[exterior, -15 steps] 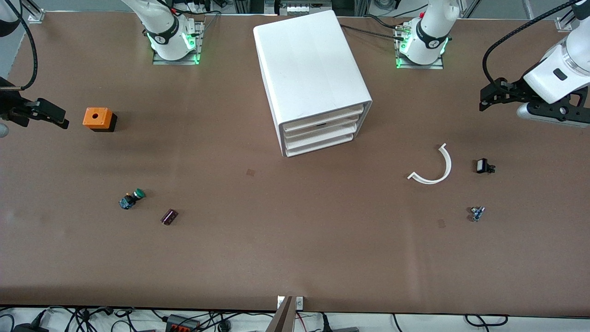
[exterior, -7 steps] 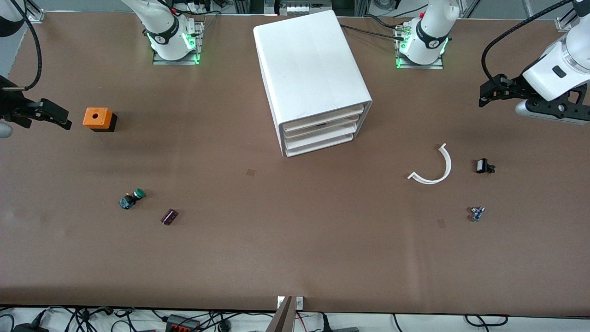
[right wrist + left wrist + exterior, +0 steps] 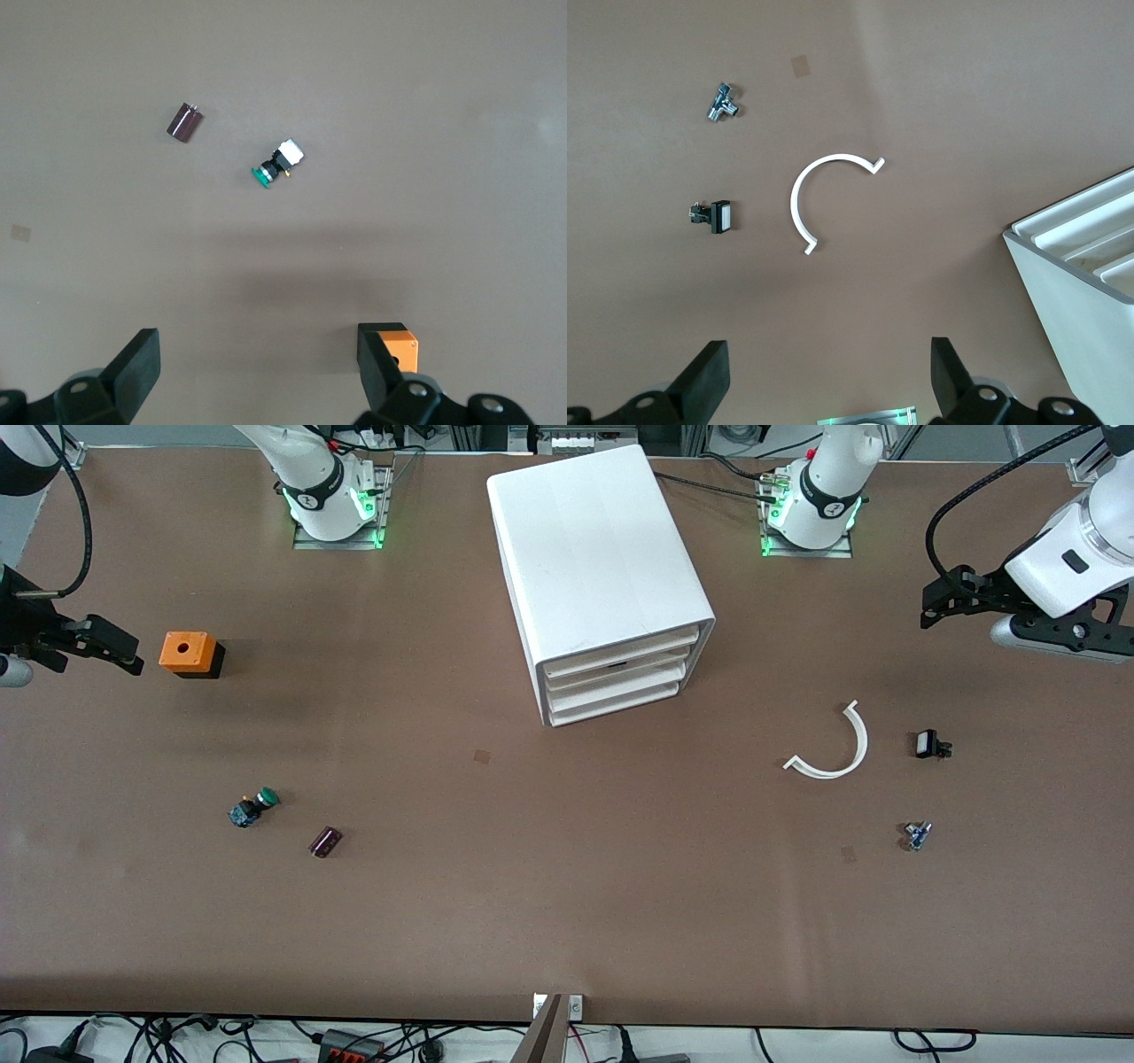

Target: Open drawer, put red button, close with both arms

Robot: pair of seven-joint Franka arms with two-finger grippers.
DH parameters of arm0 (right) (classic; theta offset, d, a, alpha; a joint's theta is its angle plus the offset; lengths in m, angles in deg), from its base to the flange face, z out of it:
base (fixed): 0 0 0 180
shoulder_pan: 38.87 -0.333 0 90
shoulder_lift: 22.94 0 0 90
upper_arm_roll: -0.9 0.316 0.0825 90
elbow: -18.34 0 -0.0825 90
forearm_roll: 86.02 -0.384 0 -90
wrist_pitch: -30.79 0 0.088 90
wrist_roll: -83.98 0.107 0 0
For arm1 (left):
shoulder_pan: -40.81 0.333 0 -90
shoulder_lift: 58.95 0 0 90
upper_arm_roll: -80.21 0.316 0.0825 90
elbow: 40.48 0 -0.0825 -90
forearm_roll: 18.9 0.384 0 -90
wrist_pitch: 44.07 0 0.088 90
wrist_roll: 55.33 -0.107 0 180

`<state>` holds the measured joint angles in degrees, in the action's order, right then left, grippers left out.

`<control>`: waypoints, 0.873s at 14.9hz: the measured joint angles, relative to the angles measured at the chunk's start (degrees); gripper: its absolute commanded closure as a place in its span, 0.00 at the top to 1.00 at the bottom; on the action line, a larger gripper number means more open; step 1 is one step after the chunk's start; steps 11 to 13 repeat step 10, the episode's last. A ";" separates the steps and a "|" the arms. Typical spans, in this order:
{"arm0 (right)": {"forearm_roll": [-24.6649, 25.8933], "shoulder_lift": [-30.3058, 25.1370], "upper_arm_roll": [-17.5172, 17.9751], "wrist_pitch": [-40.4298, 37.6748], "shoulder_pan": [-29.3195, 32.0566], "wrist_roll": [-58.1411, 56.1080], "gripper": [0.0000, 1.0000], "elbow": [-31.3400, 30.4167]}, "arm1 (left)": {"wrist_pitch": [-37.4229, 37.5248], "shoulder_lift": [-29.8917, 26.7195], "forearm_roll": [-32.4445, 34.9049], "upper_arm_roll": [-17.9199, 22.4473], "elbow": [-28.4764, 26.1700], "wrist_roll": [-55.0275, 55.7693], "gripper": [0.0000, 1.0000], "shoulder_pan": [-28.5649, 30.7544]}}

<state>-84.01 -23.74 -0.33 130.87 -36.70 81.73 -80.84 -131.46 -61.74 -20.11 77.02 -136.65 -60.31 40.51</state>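
The white cabinet [image 3: 598,558] stands in the middle of the table, at the robots' edge, with three fronts facing the front camera. The drawer [image 3: 617,676], the second front, is shut; it also shows in the left wrist view [image 3: 1101,243]. The red button is not in view. My left gripper [image 3: 941,607] hangs open and empty over the left arm's end of the table; in its wrist view [image 3: 830,390] the jaws stand wide apart. My right gripper [image 3: 111,646] hangs open and empty beside the orange cube [image 3: 187,653]; its wrist view [image 3: 257,372] shows only bare table between the jaws.
A green-capped button [image 3: 252,806] and a dark maroon cylinder [image 3: 325,841] lie toward the right arm's end. A white arc [image 3: 837,748], a small black part [image 3: 930,744] and a small metal part [image 3: 917,835] lie toward the left arm's end.
The right gripper has drifted slightly toward the orange cube. The left gripper has shifted slightly toward the robots' edge. Nothing on the table has moved.
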 measured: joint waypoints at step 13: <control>0.00 -0.70 0.00 0.11 0.00 0.00 1.00 -0.83 | 0.31 0.00 0.00 -0.01 0.01 0.00 1.00 0.00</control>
